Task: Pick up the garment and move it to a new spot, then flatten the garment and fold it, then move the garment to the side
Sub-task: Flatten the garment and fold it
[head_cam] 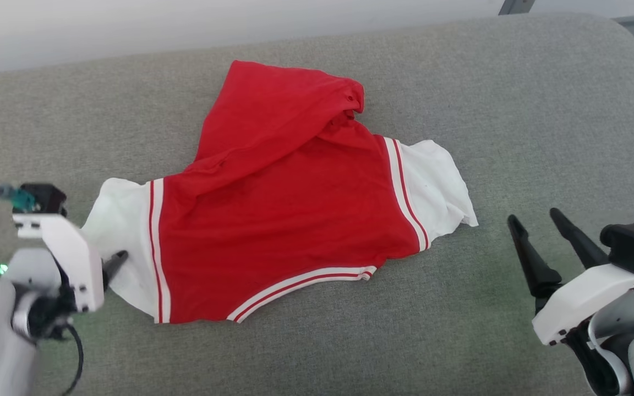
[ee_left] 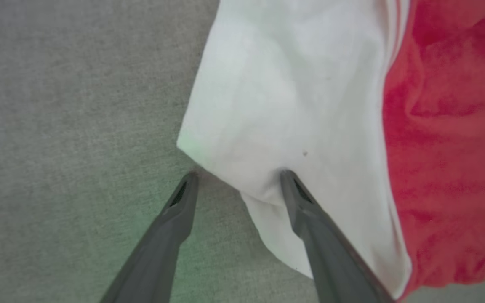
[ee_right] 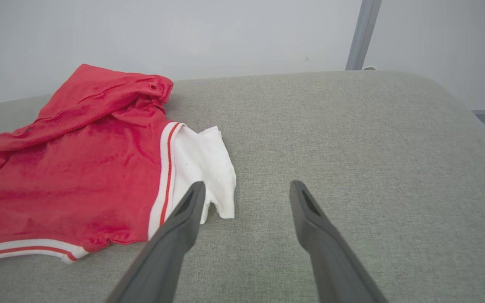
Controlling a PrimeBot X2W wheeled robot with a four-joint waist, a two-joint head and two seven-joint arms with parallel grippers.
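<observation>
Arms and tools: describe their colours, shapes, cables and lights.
White-grey shells with black joints cover both arms. The left tool and right tool each have two long, dark, tapering fingers. A black cable loops by the left wrist; each wrist carries a teal plug and green light.

Plain indoor room: grey fabric-covered table top against a bare pale wall point(ee_right: 225, 33).

no readable text, no labels, no brand marks, no numbers, no signs on anything
</observation>
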